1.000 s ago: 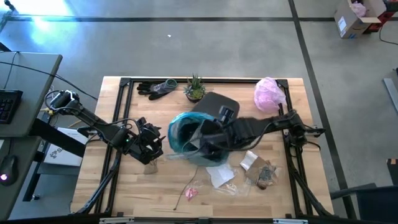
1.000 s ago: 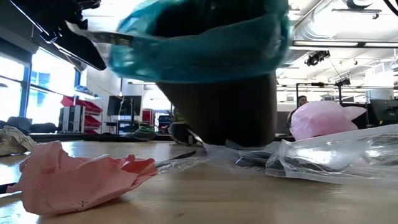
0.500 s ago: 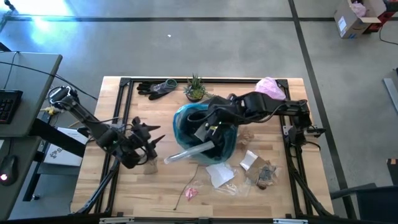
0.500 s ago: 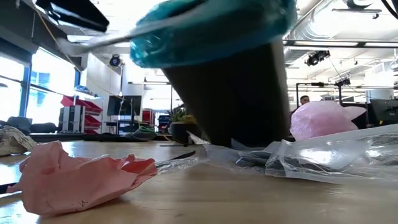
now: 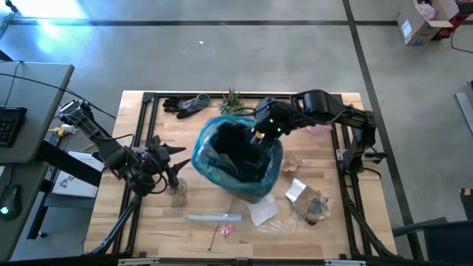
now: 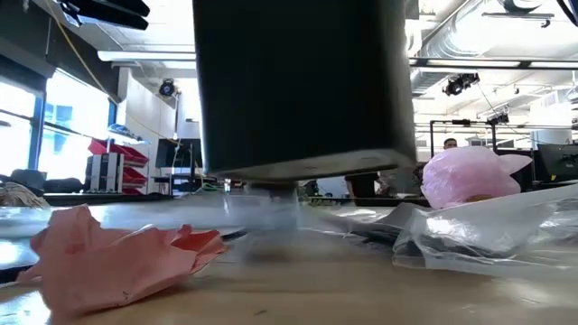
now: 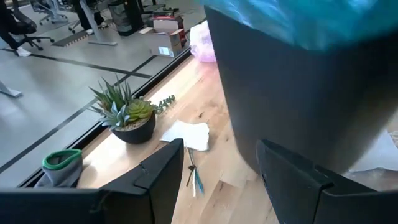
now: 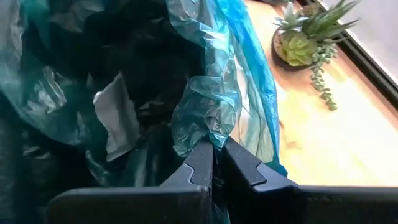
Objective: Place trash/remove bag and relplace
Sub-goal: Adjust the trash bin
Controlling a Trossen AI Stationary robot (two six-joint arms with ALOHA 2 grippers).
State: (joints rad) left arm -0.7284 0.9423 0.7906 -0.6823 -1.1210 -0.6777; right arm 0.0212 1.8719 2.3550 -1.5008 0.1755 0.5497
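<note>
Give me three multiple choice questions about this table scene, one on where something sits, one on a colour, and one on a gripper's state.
1. Where is the small green potted plant?
A. at the table's far edge, beside the dark gloves
B. inside the bin
C. on the floor

2. What colour is the thin plastic liner in the dark bin?
A. pink
B. teal
C. yellow

3. What is the right gripper doing?
A. hanging open
B. holding the plant
C. pinching the liner's edge

Answers: 1 A, the high view shows it by the gloves; 2 B, the liner looks blue-green; 3 C, the right wrist view shows shut fingers on a liner fold.
</note>
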